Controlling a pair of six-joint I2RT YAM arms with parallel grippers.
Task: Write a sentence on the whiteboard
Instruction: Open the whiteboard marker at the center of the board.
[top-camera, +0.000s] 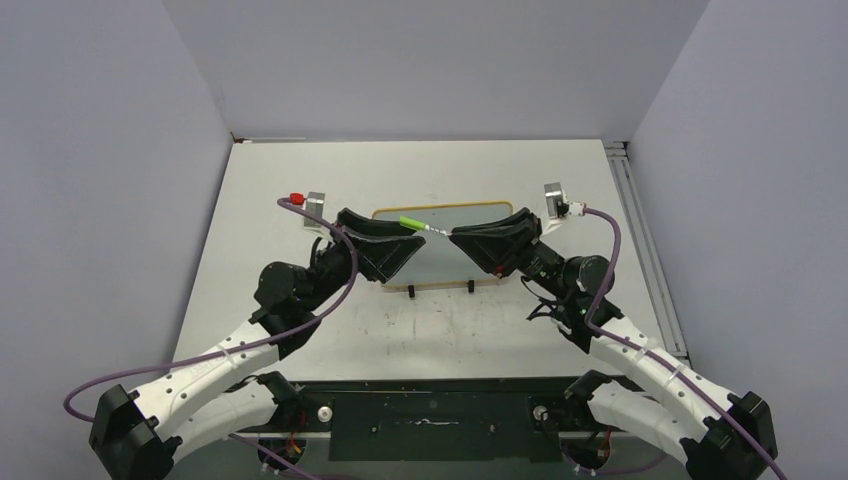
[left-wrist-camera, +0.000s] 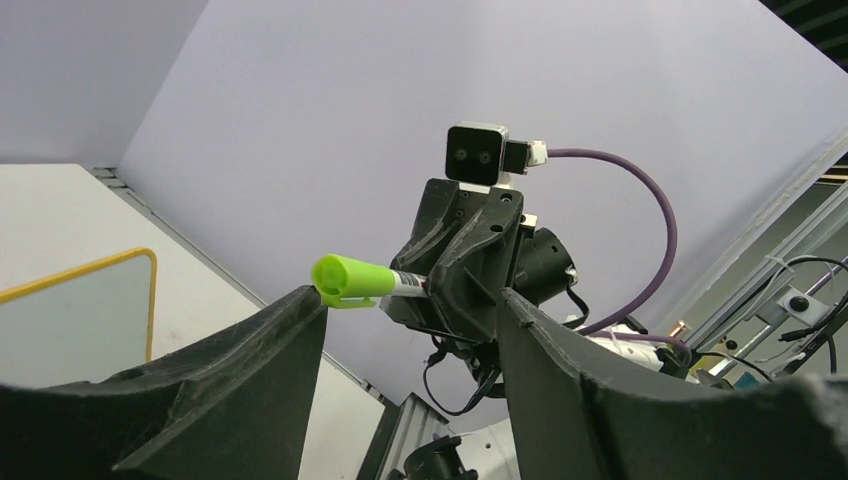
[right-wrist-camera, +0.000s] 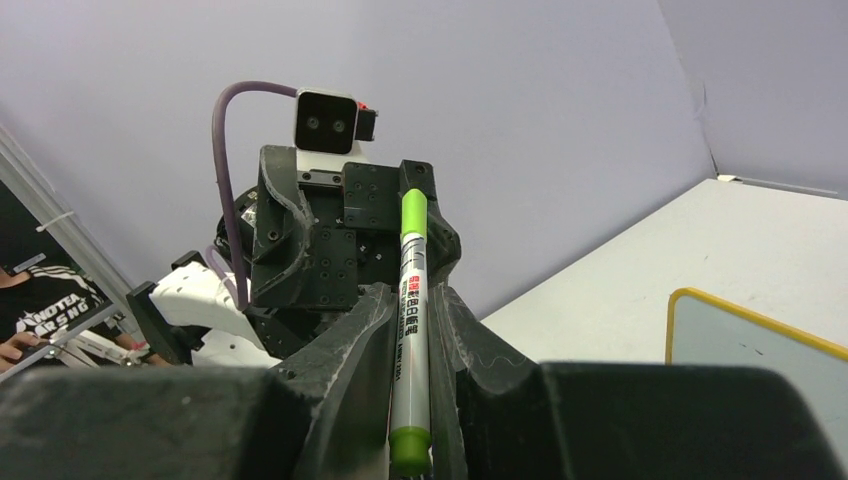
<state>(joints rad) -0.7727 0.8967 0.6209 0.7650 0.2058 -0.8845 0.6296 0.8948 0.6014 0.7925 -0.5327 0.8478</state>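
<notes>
Tan-framed whiteboard sits at the middle of the white surface, its long axis running left to right and two small black feet at its near edge. Both arms cover its two ends, so only the middle strip shows from above; any writing on it is too faint to make out. Each wrist view catches one rounded corner of the frame.

Just in front of the board, a marker hangs in the air between the two arms. Its long axis also runs left to right. The green cap points toward the left arm and the white barrel runs back to the right.

The right claw is closed on the marker's barrel, with the printed label showing between its fingers. The left claw faces it with its jaws wide. The cap lies just beside one of its fingers; I cannot tell whether they touch.
</notes>
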